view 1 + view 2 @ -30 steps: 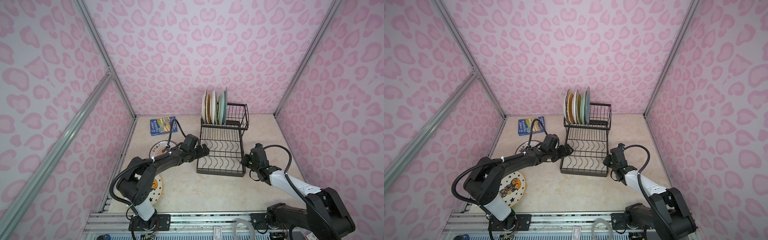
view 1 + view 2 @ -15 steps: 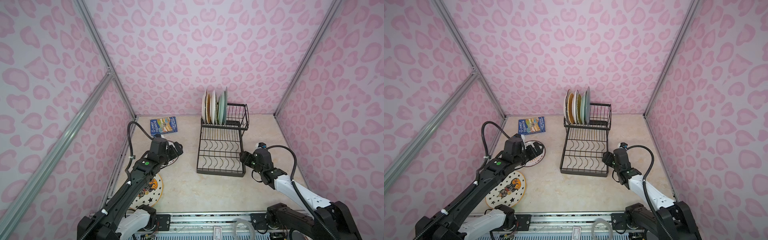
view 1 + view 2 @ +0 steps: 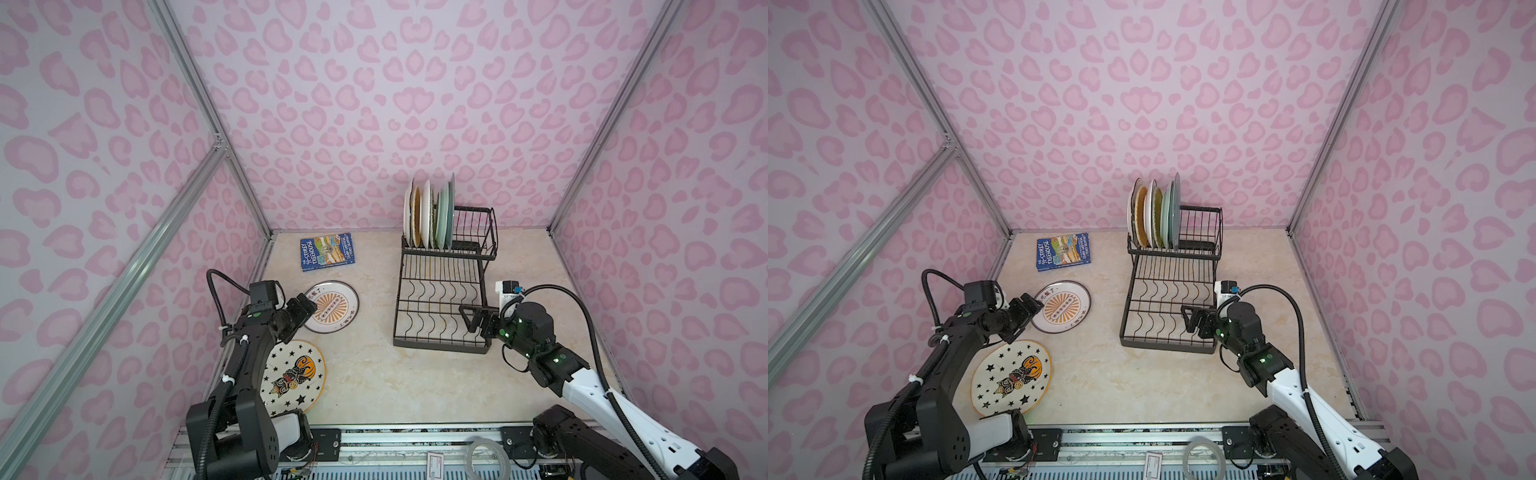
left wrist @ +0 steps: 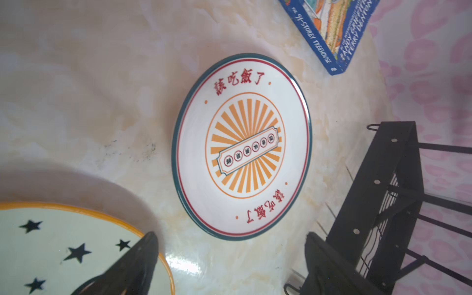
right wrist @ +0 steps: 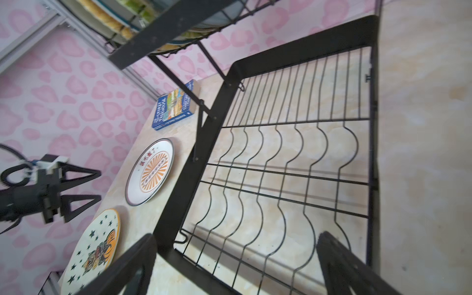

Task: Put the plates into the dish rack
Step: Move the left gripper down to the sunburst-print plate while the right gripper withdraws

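The plates already loaded are standing on edge, packed close together, in the left part of the raised basket of the dish rack. The rack is a black wire frame sitting right of centre on the worktop, with its basket end toward the back wall and the worktop showing through the wavy dividers of its lower tray. Two more plates are lying flat to the left of the rack. The sunburst plate is white with a teal rim, a red ring, orange rays and red characters. The star plate is cream with an orange rim, black stars and a central figure, and is lying nearer the front edge, close to the sunburst plate but apart from it. The left tool is hovering by the sunburst plate's left rim with its jaws spread, grasping nothing. The right tool is hanging over the near right corner of the lower tray, likewise released. A blue book is lying near the back left. The worktop is showing a beige marbled finish, and pink heart-patterned walls on aluminium struts are enclosing it. The racked plates are overlapping, so their faces and count are hard to make out. The left arm is covering the star plate's left side.
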Available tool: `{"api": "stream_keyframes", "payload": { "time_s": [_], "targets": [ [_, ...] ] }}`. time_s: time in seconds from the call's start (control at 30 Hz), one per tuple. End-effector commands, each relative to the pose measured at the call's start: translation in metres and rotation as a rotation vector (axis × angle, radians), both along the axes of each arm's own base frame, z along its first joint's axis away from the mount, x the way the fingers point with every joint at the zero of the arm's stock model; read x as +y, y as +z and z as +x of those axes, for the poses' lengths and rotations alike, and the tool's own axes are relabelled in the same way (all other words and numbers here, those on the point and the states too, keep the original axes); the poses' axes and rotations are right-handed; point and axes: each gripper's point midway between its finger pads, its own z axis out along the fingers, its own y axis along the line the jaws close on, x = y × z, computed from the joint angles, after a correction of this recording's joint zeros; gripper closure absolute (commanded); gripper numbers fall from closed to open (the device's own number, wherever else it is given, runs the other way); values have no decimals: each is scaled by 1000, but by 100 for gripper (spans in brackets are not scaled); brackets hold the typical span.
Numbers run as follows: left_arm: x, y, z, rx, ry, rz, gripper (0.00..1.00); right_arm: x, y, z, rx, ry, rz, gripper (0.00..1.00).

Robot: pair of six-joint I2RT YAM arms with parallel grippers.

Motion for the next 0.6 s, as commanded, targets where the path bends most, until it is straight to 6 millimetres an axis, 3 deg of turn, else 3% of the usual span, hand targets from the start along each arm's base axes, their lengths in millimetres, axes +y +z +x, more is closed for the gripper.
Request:
{"api": "stream_keyframes", "payload": {
  "time_s": [0.0, 0.27, 0.57],
  "targets": [
    [10, -6, 15, -27, 16, 34, 14, 21, 11, -13, -67, 103, 18, 3],
    [29, -21, 35, -40, 50, 85, 22, 35, 12, -25, -85, 178, 47, 2],
    [26, -47, 47, -15, 30, 40, 29, 38, 19, -33, -105, 212, 79, 2]
  ]
}}
